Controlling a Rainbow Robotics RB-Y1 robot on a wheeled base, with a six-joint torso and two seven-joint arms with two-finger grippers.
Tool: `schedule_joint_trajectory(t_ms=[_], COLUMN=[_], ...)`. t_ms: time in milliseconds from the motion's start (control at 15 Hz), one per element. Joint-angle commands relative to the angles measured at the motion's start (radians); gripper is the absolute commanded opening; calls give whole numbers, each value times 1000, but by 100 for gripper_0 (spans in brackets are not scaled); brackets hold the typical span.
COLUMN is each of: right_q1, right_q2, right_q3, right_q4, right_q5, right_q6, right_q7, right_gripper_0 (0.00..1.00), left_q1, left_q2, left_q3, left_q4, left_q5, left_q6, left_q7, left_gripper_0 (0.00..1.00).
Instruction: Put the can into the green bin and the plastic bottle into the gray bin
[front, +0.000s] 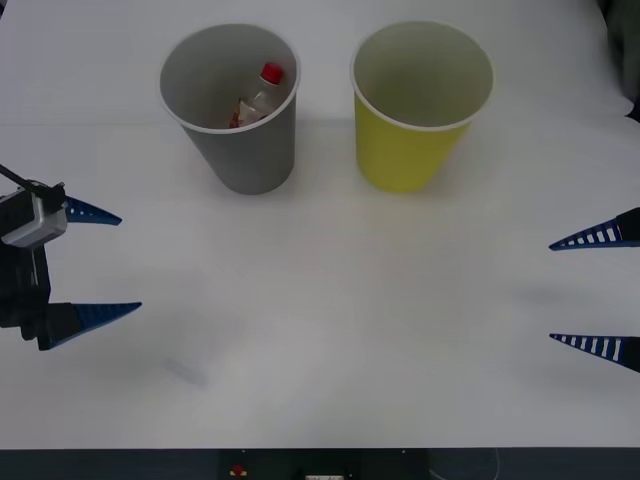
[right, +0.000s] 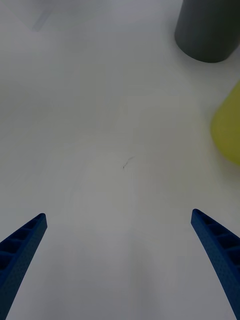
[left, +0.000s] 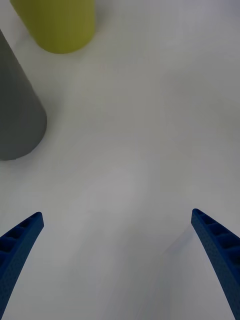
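From the front, the plastic bottle (front: 260, 97) lies tilted inside the gray bin (front: 236, 150) beside the yellow bin (front: 415, 140) on the white counter (front: 330, 300) — left pincer (front: 105, 265) and right pincer (front: 575, 292) both spread wide, empty — and each wrist view shows blue fingers (right: 220, 250) parted over bare counter.

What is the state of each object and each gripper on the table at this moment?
Small clear plastic bottle with red cap: lying tilted inside the gray bin.
Large gray cup-shaped bin: upright, holding the bottle.
Large yellow cup-shaped bin: upright, nothing seen inside.
Left gripper: open, empty, at the table's left.
Right gripper: open, empty, at the table's right.
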Motion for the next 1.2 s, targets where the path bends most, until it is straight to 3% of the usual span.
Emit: schedule_joint_trajectory(t_ms=[67,467,1200], right_q1=[0,0,0], right_q2=[0,0,0], right_q3=[0,0,0], right_q4=[0,0,0], right_q5=[0,0,0], right_q6=[0,0,0], right_q7=[0,0,0], right_gripper_0=[100,100,100], left_q1=[43,66,63], left_q2=[-11,-16,-83], left_q3=[5,3,2], left_q4=[0,28,100], left_q5=[0,-17,43], left_q6=[0,-48,-97], left_q7=[-97,-291,-311], left_gripper_0=[100,100,100])
